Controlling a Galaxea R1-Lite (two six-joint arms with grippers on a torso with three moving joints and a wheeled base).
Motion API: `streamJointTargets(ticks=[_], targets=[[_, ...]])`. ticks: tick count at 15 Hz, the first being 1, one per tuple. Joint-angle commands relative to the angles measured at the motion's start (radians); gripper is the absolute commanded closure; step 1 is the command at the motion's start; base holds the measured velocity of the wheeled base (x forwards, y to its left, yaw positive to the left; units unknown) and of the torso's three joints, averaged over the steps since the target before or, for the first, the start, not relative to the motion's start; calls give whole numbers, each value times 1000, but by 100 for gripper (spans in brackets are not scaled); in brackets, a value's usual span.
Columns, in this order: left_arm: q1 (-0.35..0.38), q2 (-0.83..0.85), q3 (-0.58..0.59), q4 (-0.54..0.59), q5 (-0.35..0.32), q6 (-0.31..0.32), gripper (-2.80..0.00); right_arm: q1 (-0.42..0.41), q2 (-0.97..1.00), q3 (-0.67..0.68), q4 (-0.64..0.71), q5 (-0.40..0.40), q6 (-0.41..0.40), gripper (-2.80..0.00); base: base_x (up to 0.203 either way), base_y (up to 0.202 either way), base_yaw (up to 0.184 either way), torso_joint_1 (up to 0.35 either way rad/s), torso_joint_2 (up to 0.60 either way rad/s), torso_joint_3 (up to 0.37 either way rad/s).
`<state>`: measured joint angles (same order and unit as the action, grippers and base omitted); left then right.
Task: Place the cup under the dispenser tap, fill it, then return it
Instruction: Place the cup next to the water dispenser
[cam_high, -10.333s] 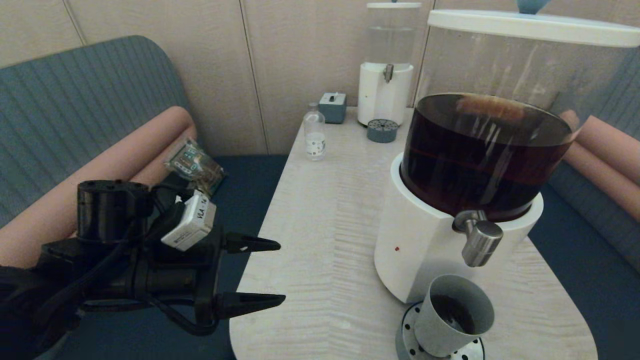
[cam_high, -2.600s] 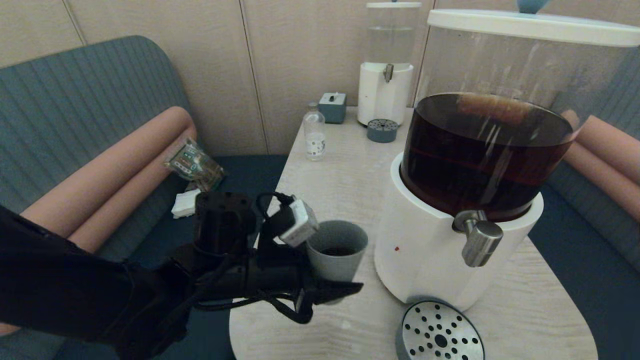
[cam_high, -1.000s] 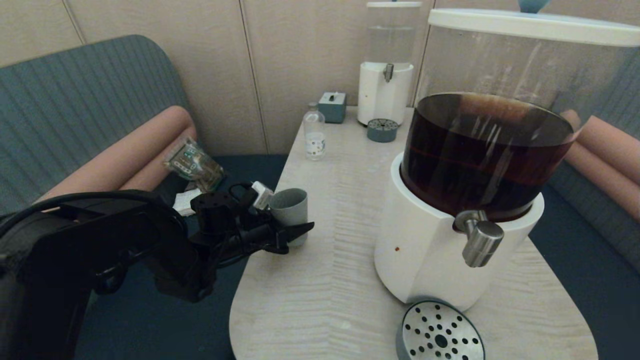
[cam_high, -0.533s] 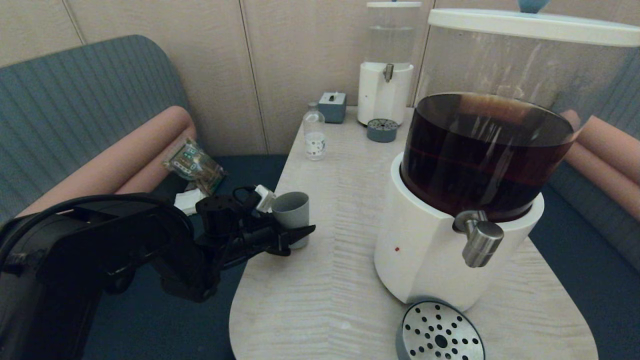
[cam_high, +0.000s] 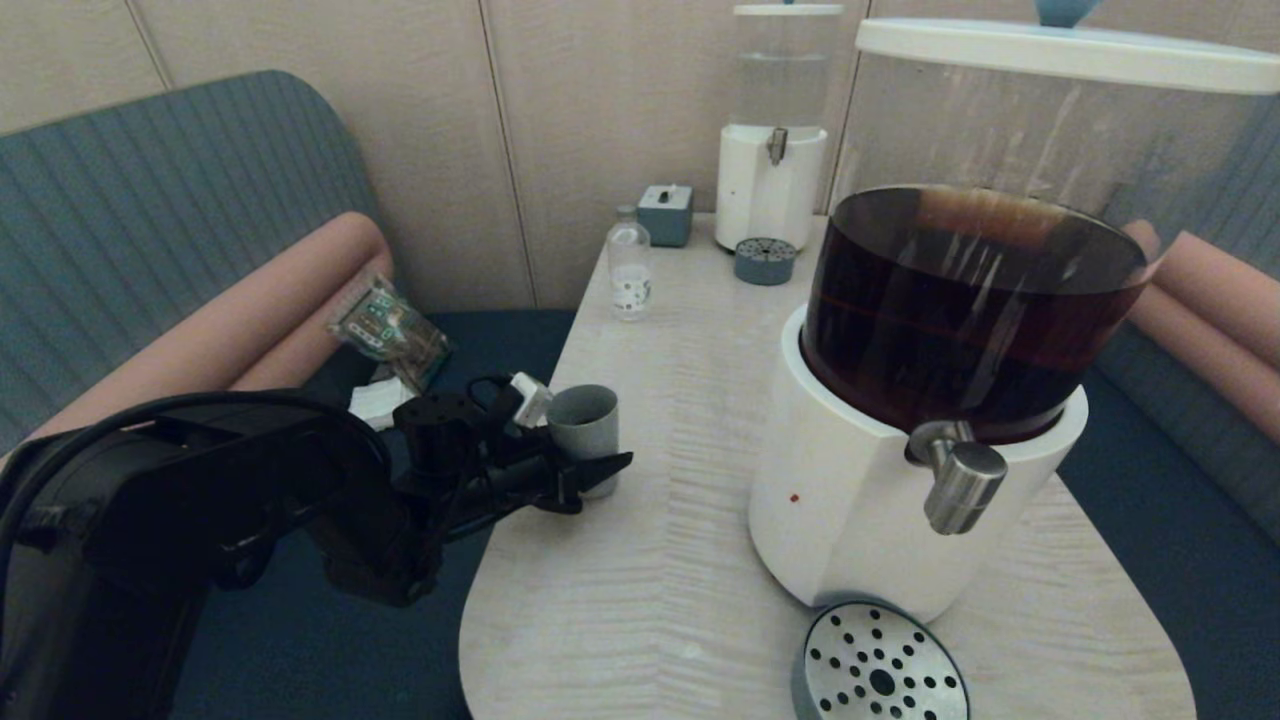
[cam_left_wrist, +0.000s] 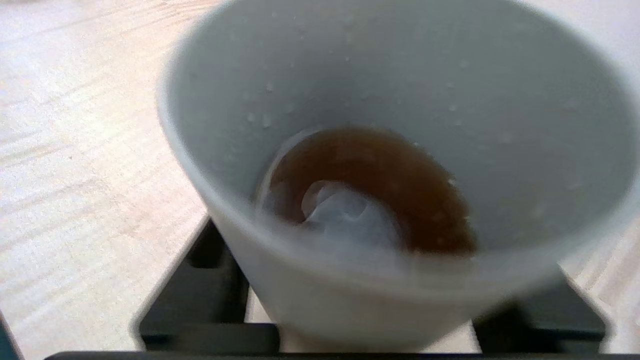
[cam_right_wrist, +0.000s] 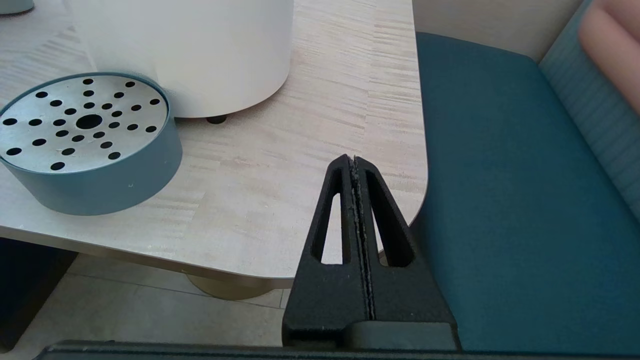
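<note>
Cup (cam_high: 586, 432) sits at the left edge of the table (cam_high: 660, 600), well apart from the dispenser tap (cam_high: 955, 485).

My left gripper (cam_high: 590, 470) has its fingers on both sides of the cup, but I cannot tell if they squeeze it, or if the cup's bottom touches the table. From my left wrist I see a little brown drink in the cup (cam_left_wrist: 400, 150). My right gripper (cam_right_wrist: 356, 165) waits by the table's near right corner, pressed shut on nothing, near the round drip tray (cam_right_wrist: 85, 145) with holes under the tap.
</note>
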<state>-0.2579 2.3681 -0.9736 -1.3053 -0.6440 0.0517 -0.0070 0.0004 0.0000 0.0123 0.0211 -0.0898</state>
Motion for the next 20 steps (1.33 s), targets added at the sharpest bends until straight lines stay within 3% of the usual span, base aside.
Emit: streamJointTargets(ticks=[1, 10, 20], targets=[[0, 3, 2, -5, -3, 0, -280, -1, -3, 11, 0, 0, -1, 0, 0, 0, 0, 0, 0, 0], [0, -57, 83, -21, -5, 2, -280, 1, -3, 11, 0, 0, -1, 0, 0, 0, 0, 0, 0, 0], [3, -292, 400, -60, 0, 3, -280, -1, -3, 10, 0, 0, -1, 0, 0, 0, 0, 0, 0, 0]])
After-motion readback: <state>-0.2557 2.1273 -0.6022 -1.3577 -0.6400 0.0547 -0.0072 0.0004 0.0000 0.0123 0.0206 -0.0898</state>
